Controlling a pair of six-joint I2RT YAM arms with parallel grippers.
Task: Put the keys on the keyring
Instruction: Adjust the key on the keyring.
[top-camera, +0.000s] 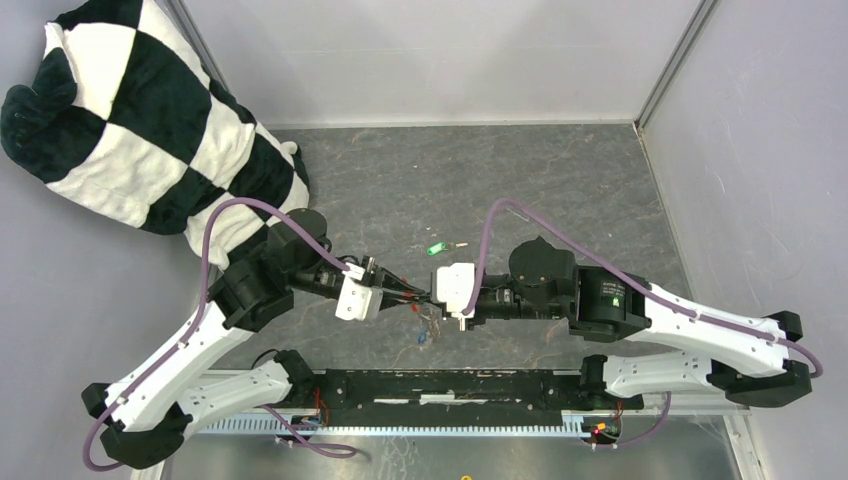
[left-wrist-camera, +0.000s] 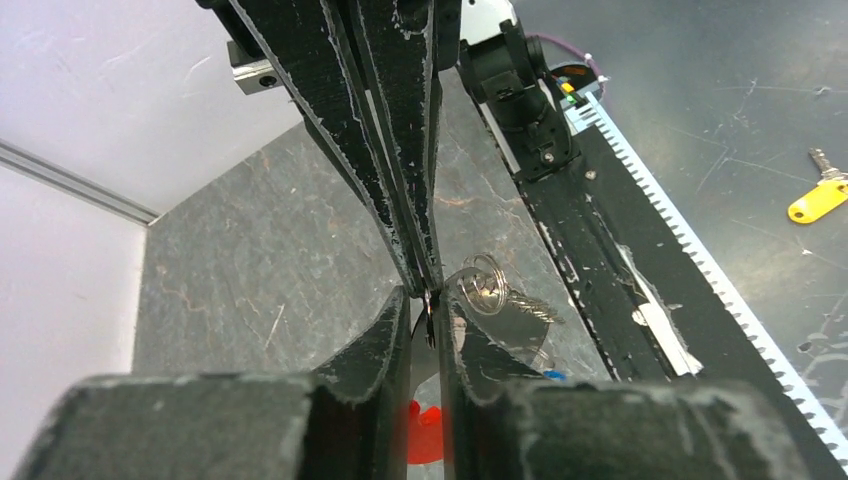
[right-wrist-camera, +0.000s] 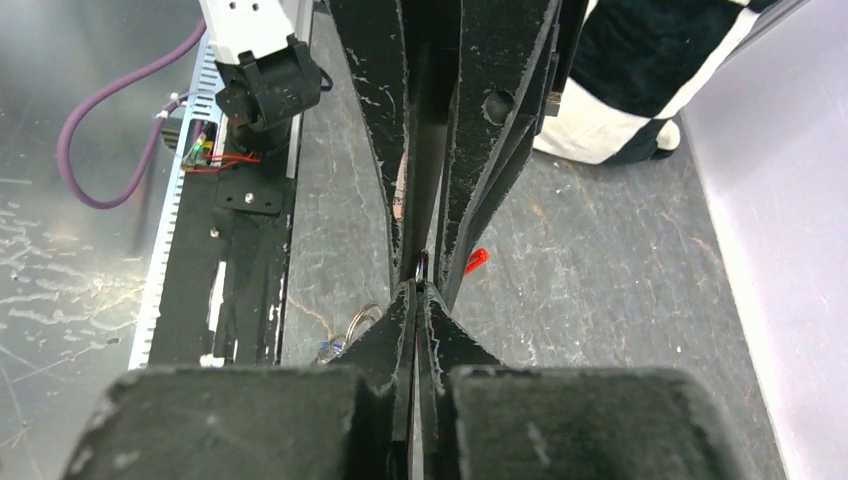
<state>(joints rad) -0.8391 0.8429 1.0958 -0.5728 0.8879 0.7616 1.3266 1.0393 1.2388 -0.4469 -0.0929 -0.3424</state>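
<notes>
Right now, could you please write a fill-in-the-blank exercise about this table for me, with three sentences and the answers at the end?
1. The loose key lying alone on the table has a ___ plastic head.
2. The plastic tag seen below the left hand is ___.
3. The plush cushion at the far left is checked black and ___.
Missing words: green, red, white.

Robotics laboratory test cell. Identified by: bench (top-camera: 420, 170) surfaced in grey stone-pattern mat, enclosed by white panel walls (top-camera: 430, 60) framed in aluminium profile (top-camera: 680, 55); left arm (top-camera: 190, 350) and right arm (top-camera: 700, 330) bolted to black rail (top-camera: 450, 385).
</notes>
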